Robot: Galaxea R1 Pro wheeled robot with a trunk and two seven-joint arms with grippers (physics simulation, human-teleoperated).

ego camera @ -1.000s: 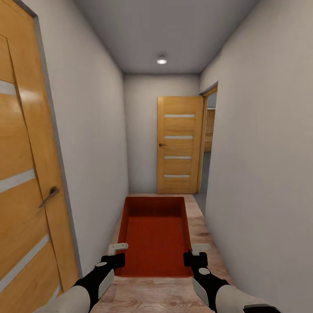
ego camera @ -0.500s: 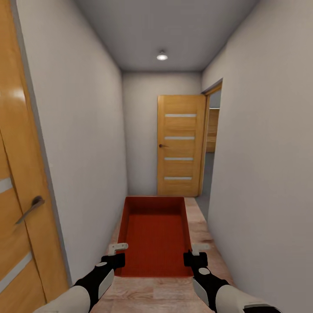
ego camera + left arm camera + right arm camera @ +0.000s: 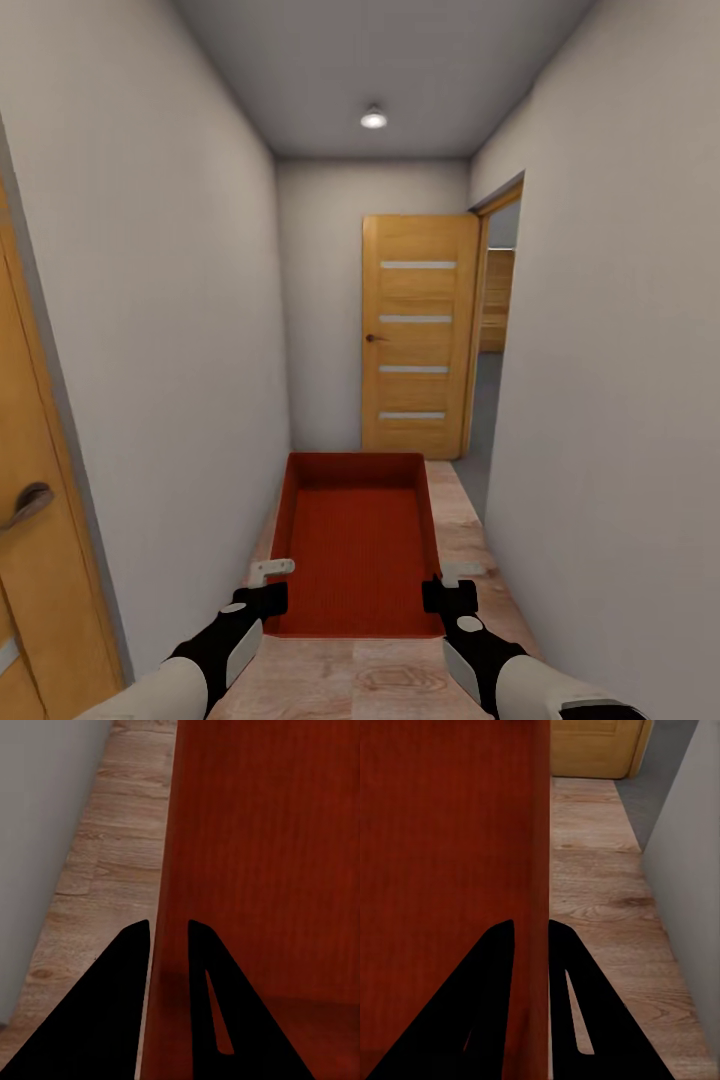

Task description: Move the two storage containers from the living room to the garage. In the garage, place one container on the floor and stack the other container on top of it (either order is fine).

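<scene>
Left gripper (image 3: 268, 583): closed on the left side wall of the storage container (image 3: 356, 545), one finger seen inside the wall and one outside in the left wrist view (image 3: 169, 934)
Right gripper (image 3: 452, 587): clamped on the right side wall near the near corner, the wall pinched between both fingers in the right wrist view (image 3: 532, 934)
Storage container: orange-red, rectangular, lidless, held level between both arms in front of the robot, above the wood-plank floor (image 3: 470, 530); its ribbed bottom is seen bare
Corridor: narrow, bounded by pale grey walls (image 3: 190, 300) on either side
Far end: a wooden door (image 3: 418, 335) with four pale horizontal strips, swung open against the end wall; just beside it on the right, an open doorway (image 3: 492, 340) giving onto a grey floor
Near left: part of another wooden door with a lever handle (image 3: 25, 505)
Ceiling: one round lamp (image 3: 373, 118), lit
</scene>
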